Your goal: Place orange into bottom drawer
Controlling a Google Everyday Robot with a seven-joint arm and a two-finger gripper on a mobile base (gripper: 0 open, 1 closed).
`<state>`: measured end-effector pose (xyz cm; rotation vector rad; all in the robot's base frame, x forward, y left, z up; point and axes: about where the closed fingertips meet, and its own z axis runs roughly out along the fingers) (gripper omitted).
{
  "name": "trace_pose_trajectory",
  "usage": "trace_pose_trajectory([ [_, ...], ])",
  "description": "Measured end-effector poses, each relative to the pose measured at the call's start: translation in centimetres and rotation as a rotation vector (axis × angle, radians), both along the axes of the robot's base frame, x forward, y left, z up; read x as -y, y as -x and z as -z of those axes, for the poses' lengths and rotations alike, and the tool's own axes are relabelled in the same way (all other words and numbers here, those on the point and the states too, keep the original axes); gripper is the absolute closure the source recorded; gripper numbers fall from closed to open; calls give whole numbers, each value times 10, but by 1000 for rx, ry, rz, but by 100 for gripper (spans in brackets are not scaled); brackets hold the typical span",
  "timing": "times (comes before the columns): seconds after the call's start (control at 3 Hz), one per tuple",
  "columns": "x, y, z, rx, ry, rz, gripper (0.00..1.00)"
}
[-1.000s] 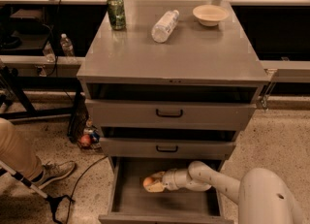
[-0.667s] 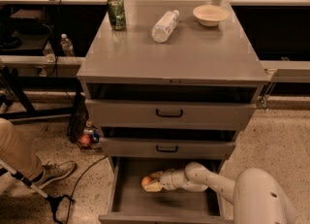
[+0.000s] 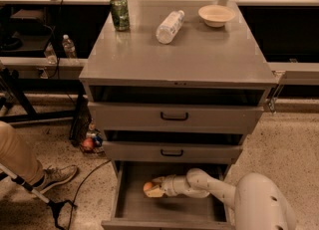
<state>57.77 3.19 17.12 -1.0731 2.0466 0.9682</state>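
The bottom drawer (image 3: 134, 209) of the grey cabinet is pulled open, its plain grey inside showing. My gripper (image 3: 151, 189) is reached down into it from the right, near the drawer's left rear. It is opening to let go of the orange (image 3: 148, 186), a small round fruit held at the fingertips just above the drawer floor. My white arm (image 3: 209, 186) runs from the lower right into the drawer.
On the cabinet top (image 3: 174, 55) stand a green can (image 3: 119, 12), a lying plastic bottle (image 3: 169, 26) and a beige bowl (image 3: 216, 15). Two upper drawers with black handles (image 3: 174, 117) are slightly open. A person's leg and shoe (image 3: 50, 176) and floor clutter (image 3: 89, 142) are at left.
My gripper with the orange has moved a little to the left and deeper inside the bottom drawer. Nothing else has moved.
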Motion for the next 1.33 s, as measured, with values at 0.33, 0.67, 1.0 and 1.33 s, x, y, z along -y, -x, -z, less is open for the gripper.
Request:
trace_pose_trajectory([
  [0.33,-5,3,4,-6,-5,-8,63],
  [0.67,-9,5,7,-16,-13,-16,33],
  [1.0,-9,4,8,-25,-24,-16,3],
  [1.33,10,3,5,-49,-73,-5,0],
])
